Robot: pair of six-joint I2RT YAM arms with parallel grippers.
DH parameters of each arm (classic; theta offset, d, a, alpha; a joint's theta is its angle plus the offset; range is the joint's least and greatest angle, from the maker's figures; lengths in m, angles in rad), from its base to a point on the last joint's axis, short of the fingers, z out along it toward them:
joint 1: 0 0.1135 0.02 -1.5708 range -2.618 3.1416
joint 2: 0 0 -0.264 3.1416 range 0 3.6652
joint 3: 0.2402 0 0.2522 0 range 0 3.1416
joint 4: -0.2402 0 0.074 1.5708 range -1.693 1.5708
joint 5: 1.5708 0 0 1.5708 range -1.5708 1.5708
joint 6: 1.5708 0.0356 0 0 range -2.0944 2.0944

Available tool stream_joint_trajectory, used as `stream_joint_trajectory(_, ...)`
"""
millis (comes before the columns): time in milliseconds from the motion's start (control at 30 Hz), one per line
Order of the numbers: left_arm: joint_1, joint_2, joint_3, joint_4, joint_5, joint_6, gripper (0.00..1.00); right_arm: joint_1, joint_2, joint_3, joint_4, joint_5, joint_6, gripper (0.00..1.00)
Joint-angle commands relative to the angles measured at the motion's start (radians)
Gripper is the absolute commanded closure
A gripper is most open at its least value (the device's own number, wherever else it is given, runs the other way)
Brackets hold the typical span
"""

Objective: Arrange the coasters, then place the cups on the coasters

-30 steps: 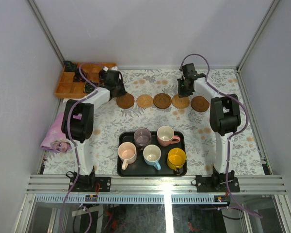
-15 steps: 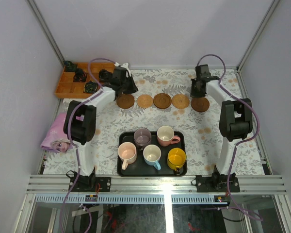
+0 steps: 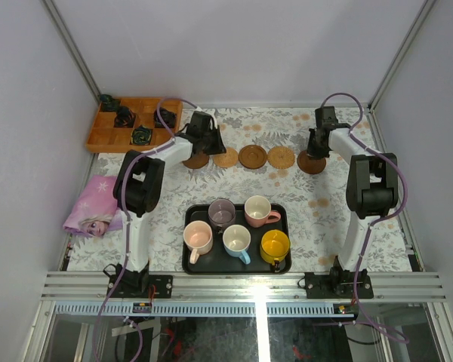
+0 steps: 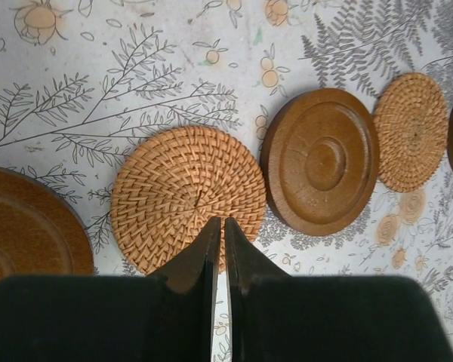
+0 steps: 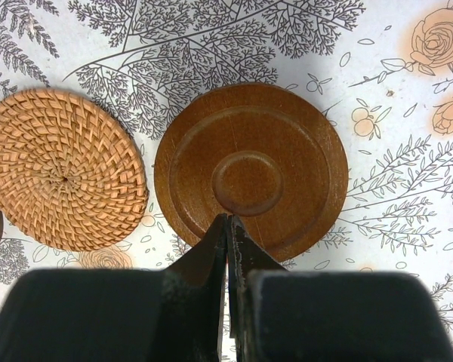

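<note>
Five coasters lie in a row across the far part of the table: wooden [image 3: 195, 160], woven [image 3: 226, 157], wooden [image 3: 252, 156], woven [image 3: 281, 157], wooden [image 3: 311, 162]. My left gripper [image 3: 213, 143] is shut, and its tips [image 4: 217, 222] hang over the near edge of a woven coaster [image 4: 187, 197], beside a wooden coaster [image 4: 319, 161]. My right gripper [image 3: 314, 149] is shut too, its tips [image 5: 227, 219] over the rightmost wooden coaster [image 5: 251, 170]. Five cups stand in the black tray [image 3: 192, 264]: mauve [image 3: 221, 213], salmon [image 3: 257, 210], peach [image 3: 198, 237], blue [image 3: 236, 240], yellow [image 3: 275, 245].
A wooden compartment box [image 3: 106, 139] with small black objects sits at the far left corner. A pink printed cloth [image 3: 94, 211] lies at the left edge. Grey walls close in the table on three sides. The flowered tablecloth [image 3: 174, 196] covers the table.
My left gripper has swung right from beside the box to the row's left end. My right gripper has moved right, from the fourth coaster to the rightmost one. Both stayed shut.
</note>
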Motion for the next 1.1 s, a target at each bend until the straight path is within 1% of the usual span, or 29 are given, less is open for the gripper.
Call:
stream_joint_trajectory(0, 0.002, 0.038, 0.020, -0.008, 0.021, 0.015, 0.95, 0.003, -0.035, 0.006, 0.000, 0.010, 0.018, 1.00)
stream_joint_trajectory(267, 0.002, 0.083, 0.019, -0.014, 0.028, 0.008, 0.95, 0.001, 0.002, 0.015, -0.002, 0.011, 0.021, 1.00)
stream_joint_trajectory(600, 0.003, 0.071, -0.016, -0.028, -0.035, 0.015, 0.96, -0.004, 0.065, 0.049, -0.008, 0.000, 0.023, 1.00)
stream_joint_trajectory(1067, 0.003, 0.047, -0.036, -0.049, -0.105, 0.030, 0.97, -0.020, 0.102, 0.058, 0.000, 0.000, 0.016, 1.00)
